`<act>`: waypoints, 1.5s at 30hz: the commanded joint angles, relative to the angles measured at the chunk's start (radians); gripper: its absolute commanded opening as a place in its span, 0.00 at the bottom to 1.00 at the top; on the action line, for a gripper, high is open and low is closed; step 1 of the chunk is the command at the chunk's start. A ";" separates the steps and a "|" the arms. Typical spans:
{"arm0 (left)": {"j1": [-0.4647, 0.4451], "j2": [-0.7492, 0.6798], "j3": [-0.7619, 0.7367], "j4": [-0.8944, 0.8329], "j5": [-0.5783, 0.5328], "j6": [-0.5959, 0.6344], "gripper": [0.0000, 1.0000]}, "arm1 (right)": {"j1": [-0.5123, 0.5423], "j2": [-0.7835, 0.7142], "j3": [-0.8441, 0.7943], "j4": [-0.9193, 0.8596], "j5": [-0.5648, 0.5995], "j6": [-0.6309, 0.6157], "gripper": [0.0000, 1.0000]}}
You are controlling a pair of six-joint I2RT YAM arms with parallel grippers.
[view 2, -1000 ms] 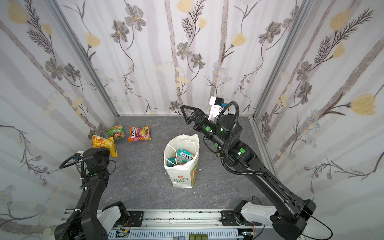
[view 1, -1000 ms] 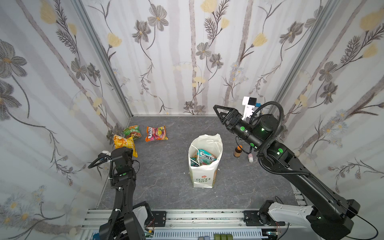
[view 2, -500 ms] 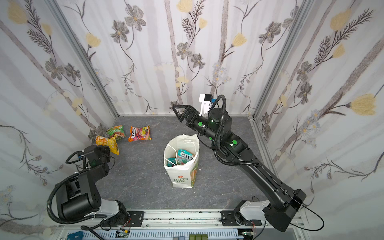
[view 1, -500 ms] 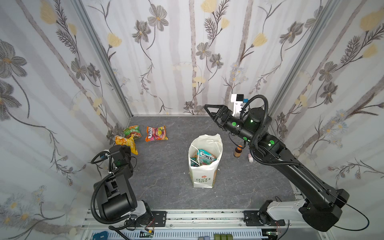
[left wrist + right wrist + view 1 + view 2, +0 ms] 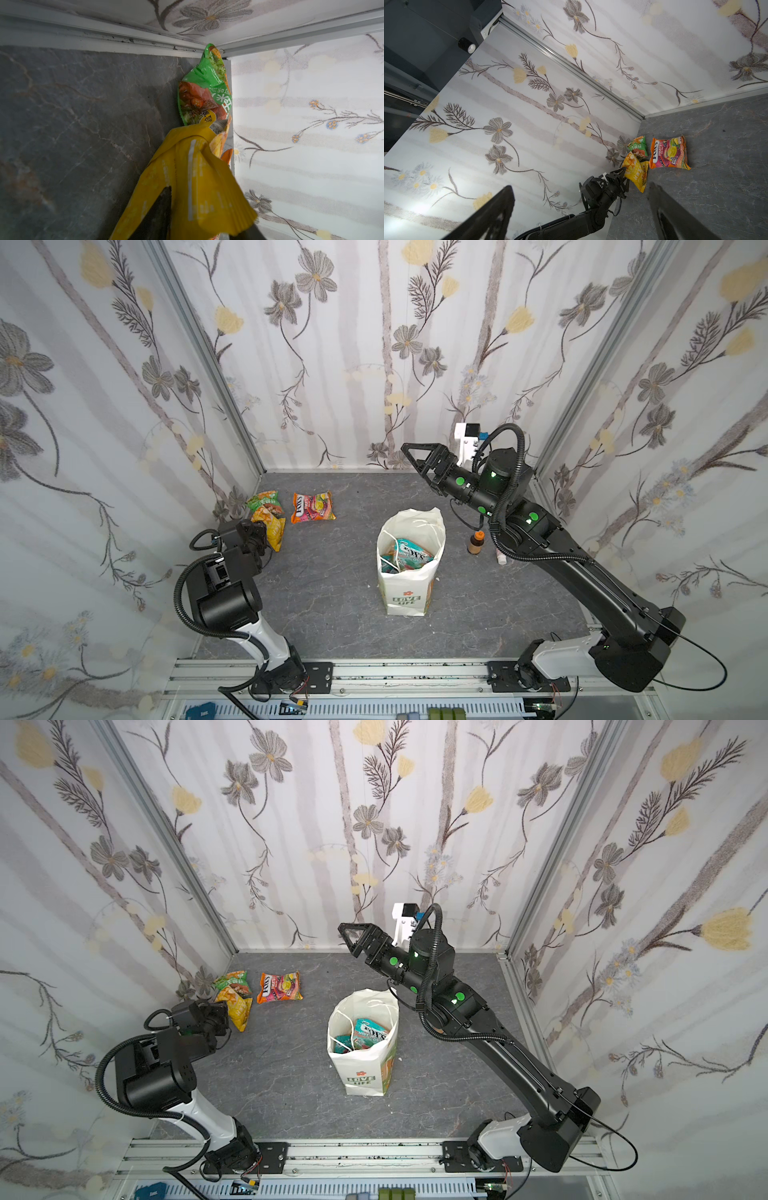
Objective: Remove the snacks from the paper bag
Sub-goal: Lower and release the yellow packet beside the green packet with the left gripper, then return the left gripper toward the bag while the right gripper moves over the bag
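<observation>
- The paper bag (image 5: 405, 597) is stood upright near the middle of the counter (image 5: 332, 580) with its mouth open. Teal packets (image 5: 411, 556) are seen inside it.
- Well to the left of the bag, toward the far corner, a green packet (image 5: 264, 502), a yellow packet (image 5: 276, 531) and an orange packet (image 5: 312, 508) are laid on the counter.
- The left hand (image 5: 623, 177) is placed at the yellow packet. Its fingers (image 5: 158, 207) are seen partly apart, with the packet's end between them.
- The right hand (image 5: 411, 454) is held in the air beyond the bag, spread wide and empty.
</observation>
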 commanded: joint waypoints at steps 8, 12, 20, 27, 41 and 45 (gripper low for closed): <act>0.001 -0.092 0.230 -0.643 -0.061 0.313 0.60 | 0.000 0.026 0.015 0.062 0.006 0.032 0.99; 0.001 -0.156 0.293 -0.765 -0.063 0.362 0.61 | 0.000 0.017 0.015 0.040 0.034 0.025 0.99; -0.043 -0.286 0.392 -0.931 -0.048 0.365 0.65 | 0.001 -0.008 0.018 -0.008 0.047 -0.007 0.99; -0.226 -0.361 0.413 -0.977 0.006 0.310 0.69 | 0.001 -0.014 0.018 -0.023 0.033 -0.025 0.99; -0.516 -0.470 0.475 -0.948 0.099 0.247 0.72 | 0.004 -0.060 -0.061 -0.065 0.001 -0.048 0.99; -0.569 -0.584 0.490 -0.977 0.086 0.295 0.74 | 0.009 -0.058 -0.053 -0.143 -0.050 -0.093 0.95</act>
